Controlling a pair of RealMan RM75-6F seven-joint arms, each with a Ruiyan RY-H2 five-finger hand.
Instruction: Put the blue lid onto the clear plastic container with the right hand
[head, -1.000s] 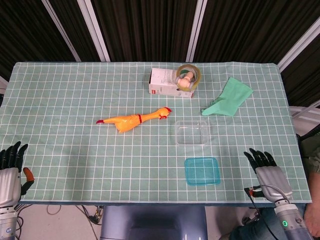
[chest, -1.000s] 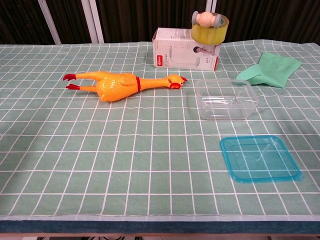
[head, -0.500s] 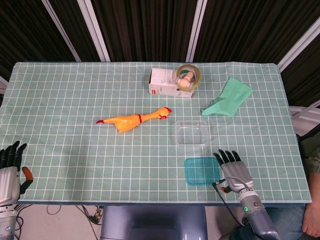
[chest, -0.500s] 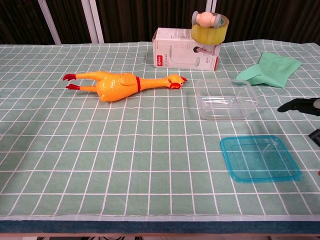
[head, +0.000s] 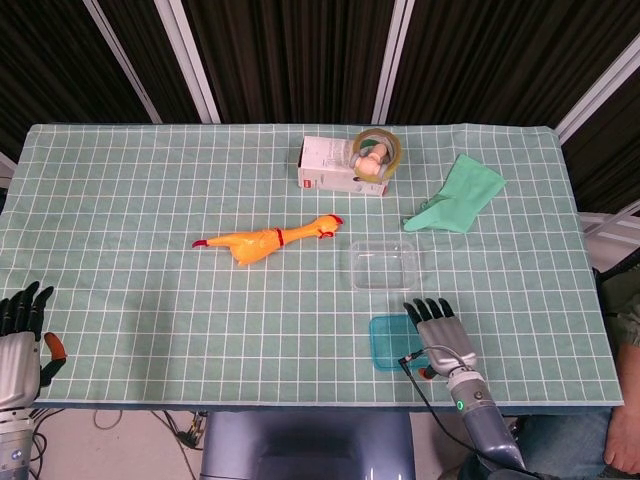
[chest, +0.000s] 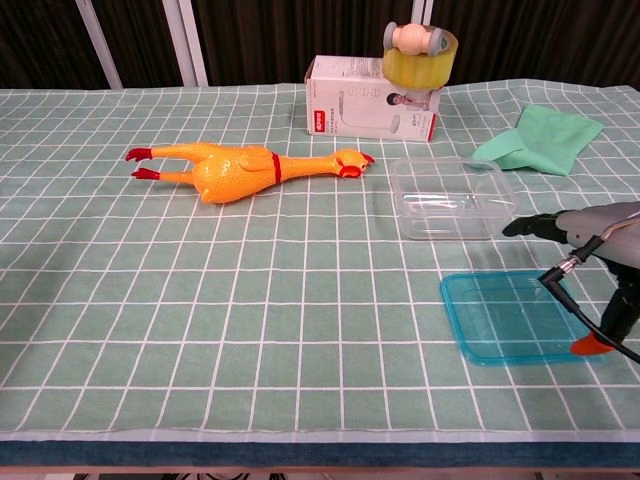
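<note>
Blue lid (chest: 510, 317) lies flat on the tablecloth (head: 150, 250), just in front of the clear plastic container (chest: 452, 197). We hold our right hand (head: 437, 333) over its right part, fingers spread, gripping nothing; our left hand (head: 20, 340) stays open.

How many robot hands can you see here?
2. The right hand hovers over the blue lid. The left hand sits at the table's near left corner.
</note>
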